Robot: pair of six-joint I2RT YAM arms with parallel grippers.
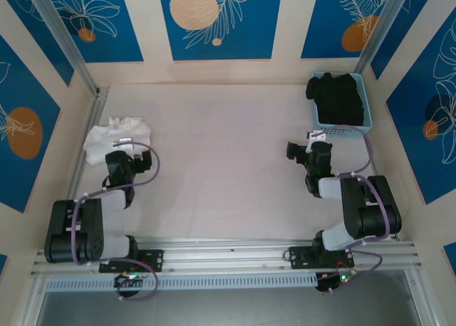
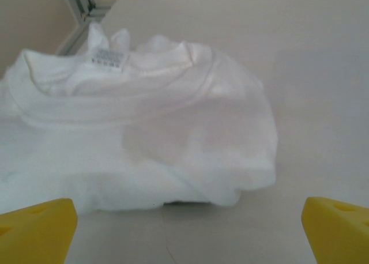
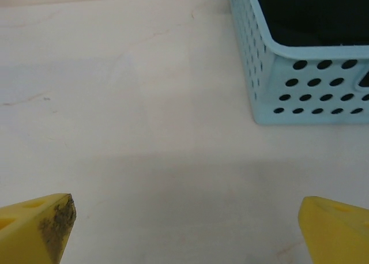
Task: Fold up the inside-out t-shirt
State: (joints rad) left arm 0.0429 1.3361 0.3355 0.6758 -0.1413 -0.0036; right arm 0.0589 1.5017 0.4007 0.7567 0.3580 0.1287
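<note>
The white t-shirt (image 1: 112, 134) lies bunched in a small pile at the table's left edge, collar and label facing up (image 2: 138, 131). My left gripper (image 1: 127, 149) hovers just in front of its near edge (image 2: 187, 229), open, the yellow fingertips (image 2: 40, 226) wide apart with bare table between them. My right gripper (image 1: 313, 144) hangs over bare table on the right side (image 3: 184, 232), open and holding nothing, its fingertips (image 3: 40, 226) far apart.
A light blue perforated basket (image 1: 360, 102) holding a black garment (image 1: 335, 97) stands at the back right, just ahead of the right gripper (image 3: 271, 74). An aluminium rail (image 1: 82, 148) borders the table beside the shirt. Walls enclose the table.
</note>
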